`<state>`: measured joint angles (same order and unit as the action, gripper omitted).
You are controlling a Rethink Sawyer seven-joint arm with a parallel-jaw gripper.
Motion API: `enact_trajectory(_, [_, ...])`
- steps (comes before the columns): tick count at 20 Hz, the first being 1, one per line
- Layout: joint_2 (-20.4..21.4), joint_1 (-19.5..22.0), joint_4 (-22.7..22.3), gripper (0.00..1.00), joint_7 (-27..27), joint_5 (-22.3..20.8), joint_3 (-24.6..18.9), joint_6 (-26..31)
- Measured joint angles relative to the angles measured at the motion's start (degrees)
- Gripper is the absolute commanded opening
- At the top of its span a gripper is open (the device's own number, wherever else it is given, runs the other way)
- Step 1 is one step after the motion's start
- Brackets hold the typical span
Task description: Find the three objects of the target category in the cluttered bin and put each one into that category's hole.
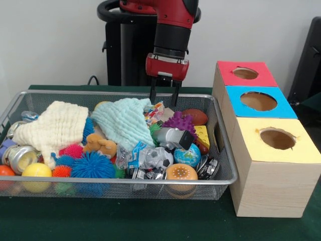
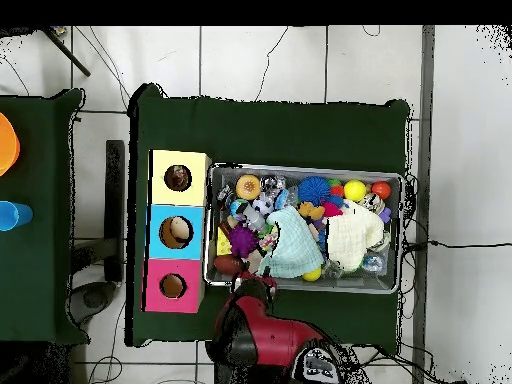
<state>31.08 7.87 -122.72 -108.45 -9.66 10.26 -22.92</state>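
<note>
A wire mesh bin [image 1: 125,182] holds a jumble of toys, balls and cloths. My gripper [image 1: 164,102] hangs open over the bin's far rim with nothing between its black fingers. Just below it lie a mint cloth [image 1: 123,120], a purple spiky ball [image 1: 179,122] and a brown football [image 1: 194,116]. Beside the bin stands a wooden box with a red hole [image 1: 246,73], a blue hole [image 1: 258,101] and a yellow hole [image 1: 277,138]. In the overhead view the red arm [image 2: 255,330] covers the gripper at the bin's [image 2: 300,168] lower left corner.
Also in the bin are a cream cloth [image 1: 55,125], a blue spiky ball [image 1: 93,165], a yellow ball [image 1: 36,170], a globe ball [image 1: 188,154], a soccer ball [image 1: 159,156], a plush toy [image 1: 100,144] and a can [image 1: 20,156]. An orange object [image 2: 6,142] lies on a second table.
</note>
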Motion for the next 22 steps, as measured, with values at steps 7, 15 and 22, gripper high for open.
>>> enact_trajectory(7, [-0.26,0.22,0.0,1.0,0.0,0.0,0.01,-0.03])
enact_trajectory(15, [-0.23,0.24,-0.01,1.0,0.0,-0.01,0.01,-1.49])
enact_trajectory(22, [-0.28,0.25,0.0,1.0,0.0,0.0,0.0,-7.16])
